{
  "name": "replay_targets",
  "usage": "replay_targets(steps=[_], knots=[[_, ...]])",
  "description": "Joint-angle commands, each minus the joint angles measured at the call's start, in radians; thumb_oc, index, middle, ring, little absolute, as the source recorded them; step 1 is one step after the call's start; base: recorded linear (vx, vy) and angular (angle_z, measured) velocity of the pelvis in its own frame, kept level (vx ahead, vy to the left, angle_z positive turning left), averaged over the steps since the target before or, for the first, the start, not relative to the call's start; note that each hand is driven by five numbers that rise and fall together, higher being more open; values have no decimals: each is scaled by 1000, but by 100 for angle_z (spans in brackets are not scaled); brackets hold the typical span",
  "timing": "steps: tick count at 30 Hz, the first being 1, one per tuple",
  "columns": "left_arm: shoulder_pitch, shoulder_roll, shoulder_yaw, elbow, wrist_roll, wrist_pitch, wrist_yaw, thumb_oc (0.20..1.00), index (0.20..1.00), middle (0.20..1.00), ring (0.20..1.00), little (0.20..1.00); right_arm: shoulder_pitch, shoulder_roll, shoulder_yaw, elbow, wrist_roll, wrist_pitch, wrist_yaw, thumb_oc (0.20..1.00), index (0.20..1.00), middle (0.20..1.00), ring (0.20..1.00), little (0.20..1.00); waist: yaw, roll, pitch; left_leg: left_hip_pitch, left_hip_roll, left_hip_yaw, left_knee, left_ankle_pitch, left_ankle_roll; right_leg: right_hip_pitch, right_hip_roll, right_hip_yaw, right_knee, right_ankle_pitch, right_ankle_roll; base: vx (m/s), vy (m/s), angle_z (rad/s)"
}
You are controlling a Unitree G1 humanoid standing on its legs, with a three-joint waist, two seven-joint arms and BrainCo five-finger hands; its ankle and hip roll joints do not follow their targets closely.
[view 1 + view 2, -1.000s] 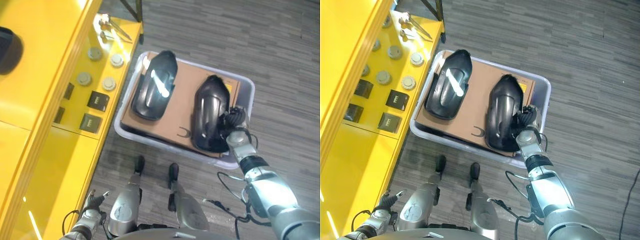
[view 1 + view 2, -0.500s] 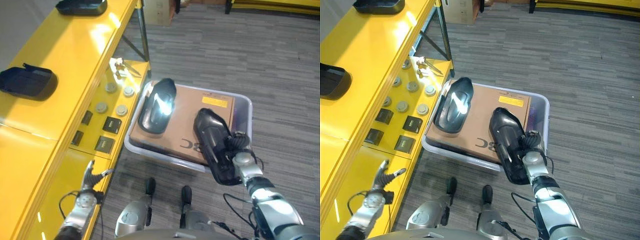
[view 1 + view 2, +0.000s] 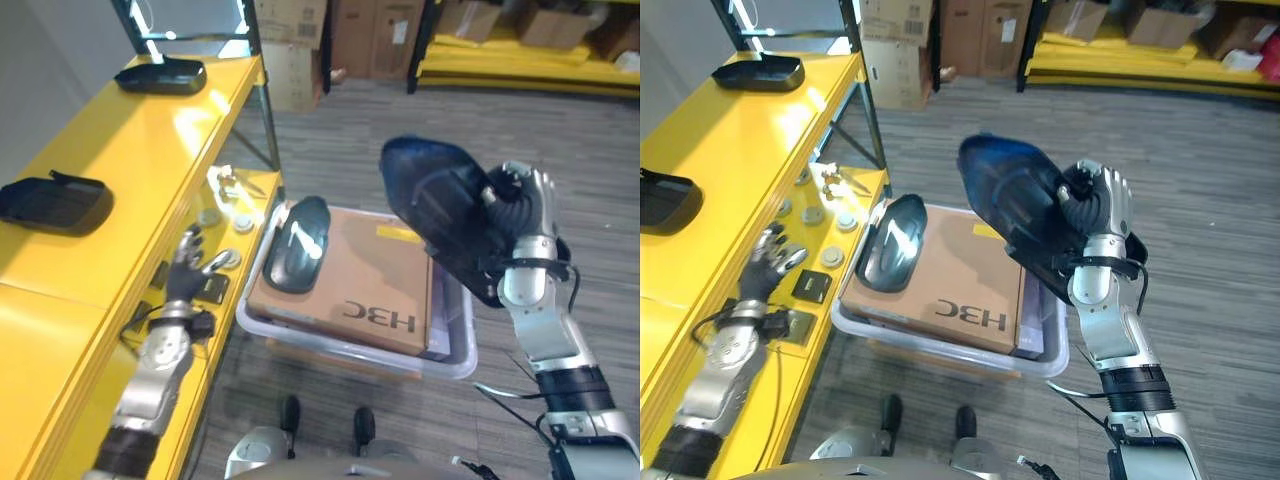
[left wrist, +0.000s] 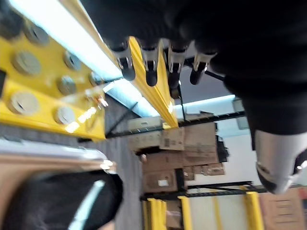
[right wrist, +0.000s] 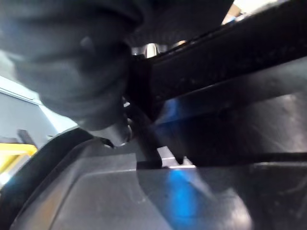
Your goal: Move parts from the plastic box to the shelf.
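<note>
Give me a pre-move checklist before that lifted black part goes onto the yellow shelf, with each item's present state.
1. Grip: right robot hand curled round the black part: ok.
2. Part clear of the plastic box: raised above it: ok.
3. Left robot hand out of the way: open, fingers straight, beside the yellow shelf, holding nothing: ok.
4. Bare space on the shelf top between the two black parts already there: ok.
5. Grip firmness for the swing: cannot tell.
6. Second part left on the cardboard in the box: ok.
</note>
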Motion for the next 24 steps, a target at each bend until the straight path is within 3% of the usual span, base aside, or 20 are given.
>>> replay_targets(steps=[1,12,24], knots=[[-91,47,-57,18,-3,-58,19,1000,1000,1000,1000,1000,-106,-9,-17,-35,-58,-76,-99,200,200,200,200,200,11,-36,-92,34,53,-19,-7,-96,-40,-2,-82,-15,10,-32,85,46,-16,-11],[-276,2,-163,55,18,-71,80,1000,1000,1000,1000,1000,-269,63,88,-120,-70,-79,-166,200,200,200,200,200,-6,-34,-121,82,65,-2,-7,-118,-41,38,-76,0,10,-44,78,40,-5,-8],[-388,-18,-247,-14,-96,-98,48,1000,1000,1000,1000,1000,-346,81,232,-103,-107,-79,-109,200,200,200,200,200,-2,-43,-119,98,67,-5,-7,-122,-42,62,-77,-7,7,-48,76,5,0,0]])
